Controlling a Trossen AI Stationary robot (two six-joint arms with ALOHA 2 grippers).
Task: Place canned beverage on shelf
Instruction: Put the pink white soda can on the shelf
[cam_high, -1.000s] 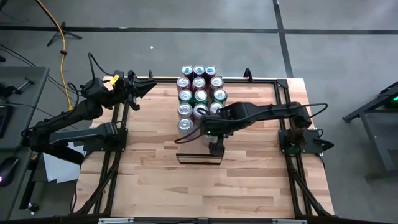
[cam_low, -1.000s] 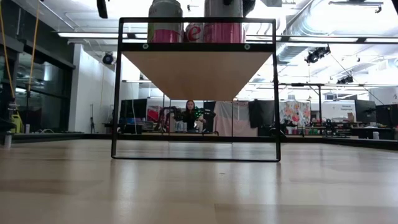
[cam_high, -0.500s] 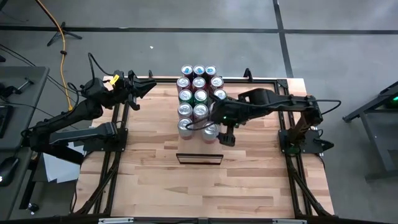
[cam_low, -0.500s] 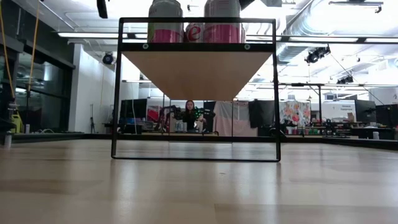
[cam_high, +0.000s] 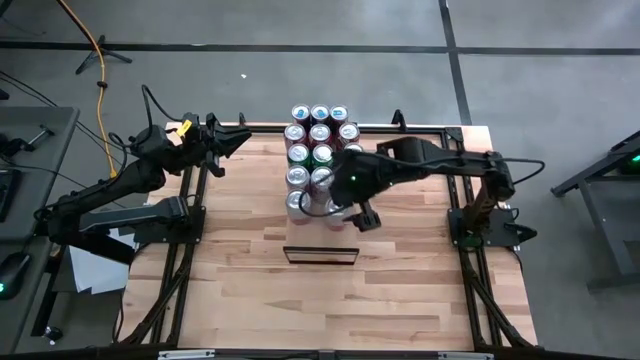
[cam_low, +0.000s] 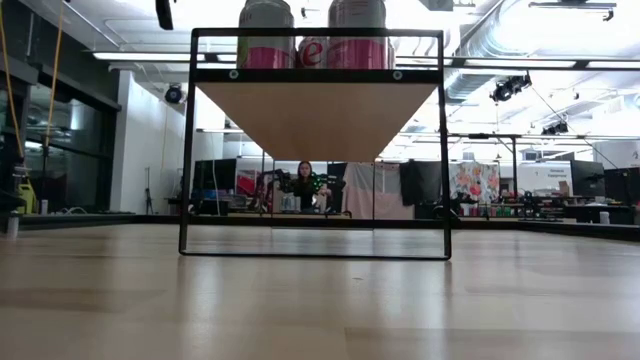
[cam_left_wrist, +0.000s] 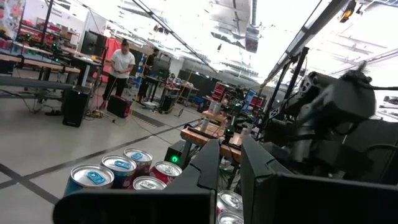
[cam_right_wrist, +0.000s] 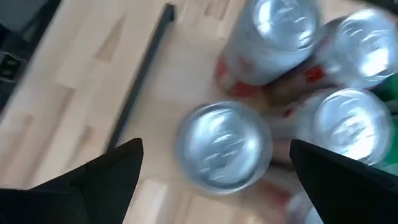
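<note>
Several canned beverages (cam_high: 320, 155) stand upright in rows on the shelf (cam_high: 320, 238), a pale panel whose dark frame (cam_high: 320, 255) is at its near end. The low view shows the shelf (cam_low: 318, 118) from below, with cans (cam_low: 357, 35) on top. My right gripper (cam_high: 362, 220) hovers open above the nearest right can (cam_high: 338, 211). In the right wrist view that can (cam_right_wrist: 224, 144) sits below and between the spread fingers (cam_right_wrist: 106, 171), untouched. My left gripper (cam_high: 235, 140) waits shut at the far left, also seen in its wrist view (cam_left_wrist: 230, 163).
Black rails (cam_high: 195, 230) run along the table's left and right sides. The plank tabletop (cam_high: 320, 300) lies bare in front of the shelf's frame. A person (cam_left_wrist: 121, 65) stands in the room far behind the table.
My right gripper, open all along, has risen off the nearest right can and drawn back a little toward the table's far edge while its wrist rolled. The can, hidden under the gripper before, now shows upright on the shelf.
</note>
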